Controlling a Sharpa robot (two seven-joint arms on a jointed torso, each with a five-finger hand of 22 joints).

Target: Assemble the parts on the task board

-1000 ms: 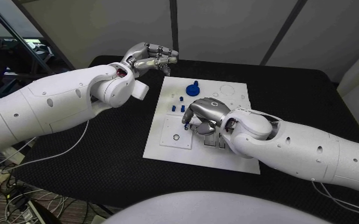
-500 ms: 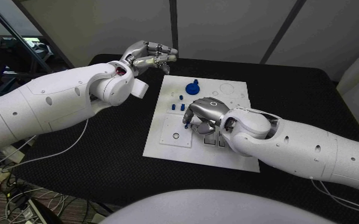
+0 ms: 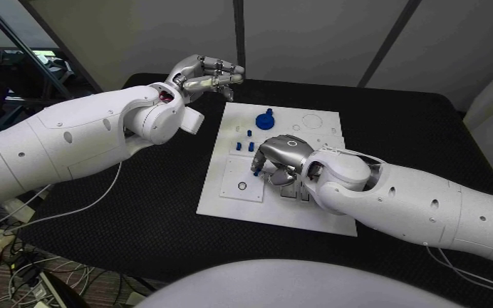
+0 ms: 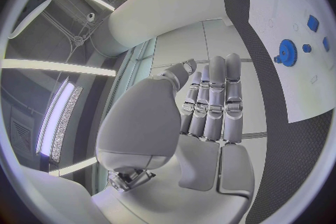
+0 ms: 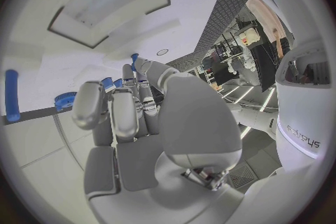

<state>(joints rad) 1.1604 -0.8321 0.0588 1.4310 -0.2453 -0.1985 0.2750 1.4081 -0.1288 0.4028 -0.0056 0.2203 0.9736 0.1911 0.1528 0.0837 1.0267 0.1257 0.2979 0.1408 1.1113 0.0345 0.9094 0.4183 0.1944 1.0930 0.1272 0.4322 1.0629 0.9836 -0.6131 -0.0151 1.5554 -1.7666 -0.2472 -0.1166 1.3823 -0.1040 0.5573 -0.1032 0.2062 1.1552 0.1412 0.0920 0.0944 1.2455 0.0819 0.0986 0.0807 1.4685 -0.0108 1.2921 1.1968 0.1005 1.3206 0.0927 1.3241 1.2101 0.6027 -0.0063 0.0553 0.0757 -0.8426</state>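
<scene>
A: Progress?
B: Early, I'd say. Small blue parts and blue gear loose on task board. Right robot hand pinches one part; left robot hand curled, holding nothing.

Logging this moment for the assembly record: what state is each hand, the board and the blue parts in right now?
left hand: raised beyond the board's far-left corner, fingers apart, holding nothing.
right hand: low over the board's middle, pinching a small blue part at its fingertips.
task board: lying flat on the table.
blue gear: lying on the board's far part.
small blue pegs: standing on the board near the gear.
</scene>
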